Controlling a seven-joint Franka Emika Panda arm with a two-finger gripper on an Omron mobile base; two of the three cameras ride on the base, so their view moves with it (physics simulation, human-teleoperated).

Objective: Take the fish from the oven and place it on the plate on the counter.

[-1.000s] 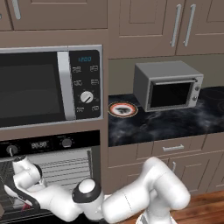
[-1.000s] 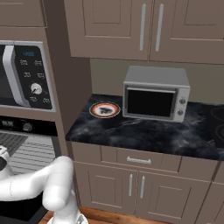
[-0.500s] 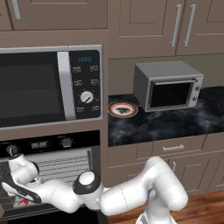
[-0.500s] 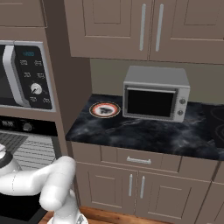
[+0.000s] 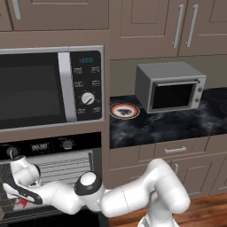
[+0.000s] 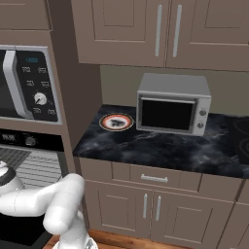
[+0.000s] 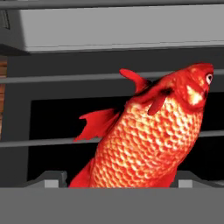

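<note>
The white arm's two-finger gripper (image 5: 12, 201) is at the open front of the built-in black oven (image 5: 48, 177), and I can't tell whether its jaws are open; the bright red scaly fish (image 7: 148, 135) on the wire rack could slip between the bars, leaving the orange-rimmed round plate (image 5: 124, 111) on the black marbled counter (image 5: 177, 126) empty

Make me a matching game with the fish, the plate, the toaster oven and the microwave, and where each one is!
Things:
1. fish
2. plate
3. toaster oven
4. microwave

Places:
A. built into the wall above the oven
B. on the counter, beside the plate
C. on the wire rack inside the oven
D. on the counter, next to the microwave's wall

Pairs: 1-C, 2-D, 3-B, 4-A
</note>
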